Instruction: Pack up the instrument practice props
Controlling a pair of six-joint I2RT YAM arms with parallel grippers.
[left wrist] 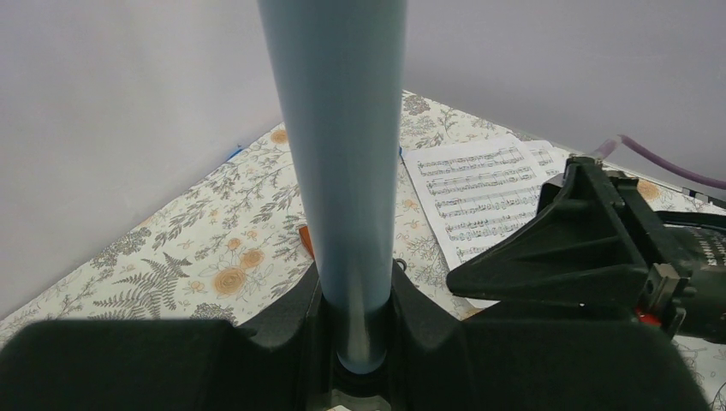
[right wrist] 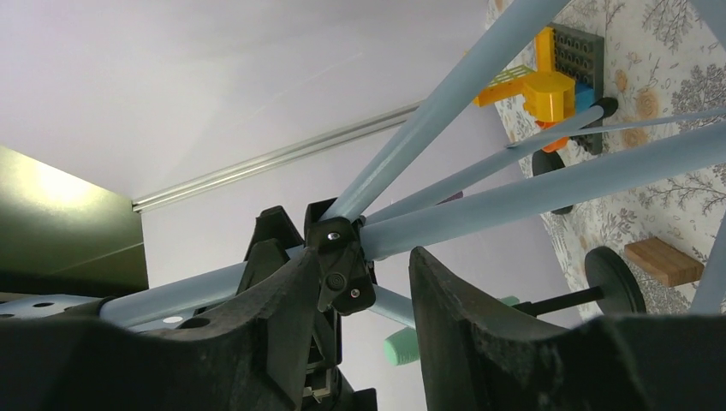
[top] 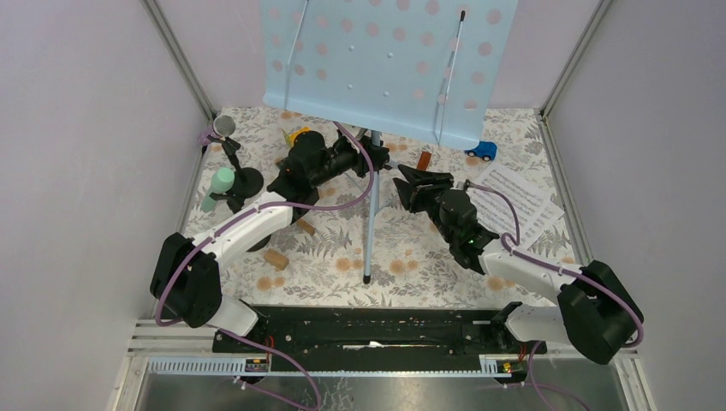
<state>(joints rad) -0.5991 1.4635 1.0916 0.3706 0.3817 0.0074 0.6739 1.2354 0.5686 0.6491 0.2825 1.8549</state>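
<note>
One pale blue music rack is standing at top centre of the overhead frame. Two toy microphones are sitting at upper left, a purple microphone and a mint-green microphone. Two black round-based mic holders are showing in the right wrist view, one holder at lower right and another holder above it. At least two overlapping sheet-music pages are lying at right. One blue toy car is sitting at upper right. Three brown wooden blocks are lying about: one block near centre, a second block and a third block at lower left. One yellow-and-orange brick toy is peeking out at upper left.
</note>
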